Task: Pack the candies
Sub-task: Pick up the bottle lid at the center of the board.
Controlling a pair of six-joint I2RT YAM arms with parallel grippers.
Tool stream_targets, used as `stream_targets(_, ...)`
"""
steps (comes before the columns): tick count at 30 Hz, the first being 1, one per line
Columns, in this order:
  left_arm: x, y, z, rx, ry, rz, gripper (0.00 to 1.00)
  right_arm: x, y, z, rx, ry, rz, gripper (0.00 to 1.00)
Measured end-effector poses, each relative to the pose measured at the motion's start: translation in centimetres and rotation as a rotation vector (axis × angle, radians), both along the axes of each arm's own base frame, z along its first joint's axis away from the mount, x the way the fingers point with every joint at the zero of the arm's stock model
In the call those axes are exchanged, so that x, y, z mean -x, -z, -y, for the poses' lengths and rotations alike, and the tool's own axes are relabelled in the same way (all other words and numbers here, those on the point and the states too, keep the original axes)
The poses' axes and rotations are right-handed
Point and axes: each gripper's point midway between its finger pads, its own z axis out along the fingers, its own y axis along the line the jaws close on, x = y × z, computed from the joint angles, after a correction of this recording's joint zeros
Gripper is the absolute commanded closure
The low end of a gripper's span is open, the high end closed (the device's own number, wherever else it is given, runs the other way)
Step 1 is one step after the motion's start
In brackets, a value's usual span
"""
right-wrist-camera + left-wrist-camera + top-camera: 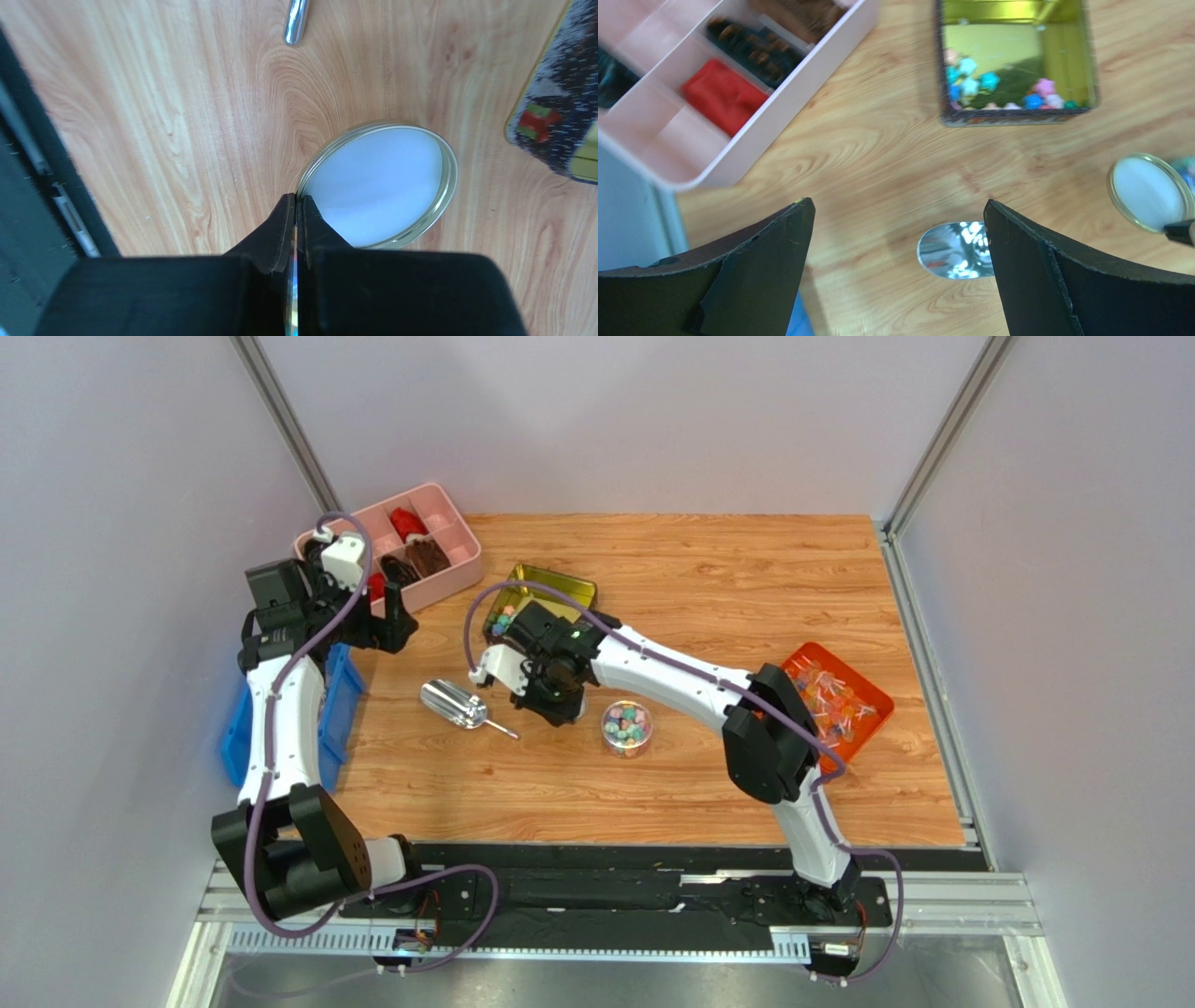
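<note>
Both wrist views show the right gripper [295, 204] pinching the rim of the round lid [382, 185], while the left gripper [896, 206] gapes wide above the scoop [952, 250].

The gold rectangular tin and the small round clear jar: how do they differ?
Shape: the gold rectangular tin has corners; the small round clear jar is circular. Size: the tin is clearly larger. Fill: the pastel candies cover only one end of the tin, leaving gold floor bare; in the jar they spread across the whole opening. Both stand uncovered and hold candies.
</note>
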Motion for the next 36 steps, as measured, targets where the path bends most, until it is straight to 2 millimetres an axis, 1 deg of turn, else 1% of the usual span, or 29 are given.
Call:
stream_targets(1, -0.2, -0.1, 0.4, 0.001, 0.035, 0.009, 0.01, 0.0, -0.9, -0.1, -0.023, -0.005, -0.015, 1.0)
stream_targets(4, -0.5, -1.0, 2.5, -0.005, 0.206, 0.064, 0.01, 0.5, -3.6, 0.1, -0.087, -0.019, -0.066, 1.0)
stream_targets(6, -0.3, -1.6, 4.0, -0.015, 0.323, 0.104, 0.01, 0.9, -5.3, 0.4, -0.13, -0.028, -0.107, 1.0)
stream_targets(10, 0.9, -2.1, 8.0, -0.063, 0.579, 0.194, 0.01, 1.7, -8.9, 0.5, -0.236, -0.053, -0.192, 1.0)
stream_targets(13, 2.1, -1.6, 11.2, -0.091, 0.761, 0.238, 0.01, 2.0, -11.0, 0.6, -0.317, -0.069, -0.267, 1.0)
stream_targets(14, 2.8, -1.3, 12.5, -0.102, 0.843, 0.263, 0.01, 2.5, -11.8, 0.7, -0.35, -0.081, -0.313, 1.0)
stream_targets(15, 3.3, -1.1, 13.1, -0.108, 0.885, 0.276, 0.01, 2.2, -12.0, 0.9, -0.357, -0.073, -0.318, 1.0)
stream_targets(18, 5.1, -0.5, 15.4, -0.124, 1.053, 0.347, 0.04, 2.6, -12.6, 1.6, -0.389, -0.074, -0.387, 1.0)
stream_targets(20, 6.4, -0.1, 16.5, -0.132, 1.15, 0.378, 0.08, 2.8, -12.9, 1.9, -0.4, -0.077, -0.419, 1.0)
stream_targets(22, 7.3, 0.3, 17.3, -0.139, 1.241, 0.411, 0.1, 3.3, -13.1, 2.1, -0.411, -0.087, -0.448, 1.0)
stream_targets(24, 7.4, 0.6, 17.9, -0.128, 1.302, 0.433, 0.09, 3.8, -13.3, 2.1, -0.42, -0.102, -0.474, 1.0)
stream_targets(25, 7.1, 0.7, 18.1, -0.124, 1.319, 0.439, 0.07, 4.0, -13.4, 2.2, -0.424, -0.108, -0.482, 1.0)
stream_targets(27, 6.2, 0.9, 18.7, -0.118, 1.355, 0.466, 0.07, 4.5, -13.7, 2.2, -0.434, -0.122, -0.505, 1.0)
stream_targets(28, 6.1, 1.2, 18.9, -0.114, 1.368, 0.472, 0.07, 4.7, -13.8, 2.2, -0.437, -0.126, -0.515, 1.0)
stream_targets(31, 7.0, 1.8, 19.6, -0.095, 1.404, 0.469, 0.09, 5.2, -14.3, 2.2, -0.455, -0.147, -0.531, 1.0)
stream_targets(34, 7.8, 1.4, 20.8, -0.07, 1.439, 0.491, 0.1, 5.4, -15.2, 2.0, -0.484, -0.171, -0.534, 1.0)
stream_targets(36, 8.4, 1.4, 21.3, -0.056, 1.457, 0.498, 0.14, 5.4, -15.8, 1.9, -0.505, -0.186, -0.529, 1.0)
